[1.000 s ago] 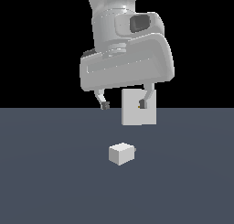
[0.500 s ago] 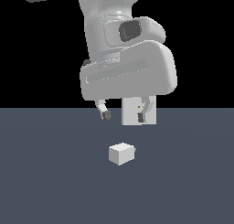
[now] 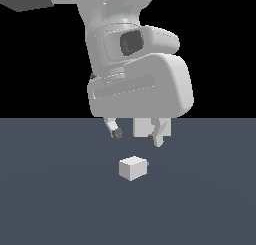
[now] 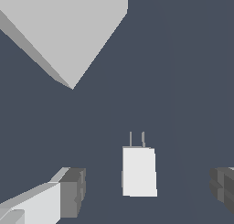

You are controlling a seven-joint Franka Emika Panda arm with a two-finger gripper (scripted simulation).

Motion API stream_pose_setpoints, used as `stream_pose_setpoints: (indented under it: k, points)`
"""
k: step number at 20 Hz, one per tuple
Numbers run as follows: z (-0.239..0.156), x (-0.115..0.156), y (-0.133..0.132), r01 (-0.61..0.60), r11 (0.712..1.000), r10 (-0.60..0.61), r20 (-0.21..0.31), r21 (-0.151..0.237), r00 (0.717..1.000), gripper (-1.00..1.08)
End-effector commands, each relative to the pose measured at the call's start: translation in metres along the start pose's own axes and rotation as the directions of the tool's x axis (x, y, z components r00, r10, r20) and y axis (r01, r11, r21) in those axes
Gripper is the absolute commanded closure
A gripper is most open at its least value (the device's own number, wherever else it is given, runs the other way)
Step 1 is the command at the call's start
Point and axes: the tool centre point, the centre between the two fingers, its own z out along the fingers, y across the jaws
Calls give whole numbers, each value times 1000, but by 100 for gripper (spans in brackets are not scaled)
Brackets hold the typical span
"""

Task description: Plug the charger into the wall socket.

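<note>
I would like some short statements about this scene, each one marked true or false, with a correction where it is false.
1. The charger lies on the floor, held by nothing. True.
2. The claw is closed around the charger. False: its fingers stand open on either side of the charger without touching it.
3. Two thin prongs stick out from one end of the charger. True, as the wrist view shows.
4. The charger is already plugged into the wall socket. False: the two are apart, with bare floor between them.
5. In the exterior view the arm hides part of the wall socket. True.
</note>
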Motion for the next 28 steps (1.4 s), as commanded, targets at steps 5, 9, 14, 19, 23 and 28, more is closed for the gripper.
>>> stream_pose_setpoints:
  k: [5, 9, 14, 19, 23, 28]
  points:
    - [3, -3, 1, -28, 1000, 28, -8, -4, 1000, -92]
    - [4, -3, 1, -25, 1000, 25, -7, -4, 1000, -92]
    - [16, -6, 1, -26, 1000, 26, -6, -4, 1000, -92]
    - [37, -12, 2, -28, 1000, 28, -6, -4, 1000, -92]
    - [49, -16, 1, -29, 1000, 28, -6, -5, 1000, -92]
    - [52, -17, 1, -29, 1000, 28, -6, -5, 1000, 108]
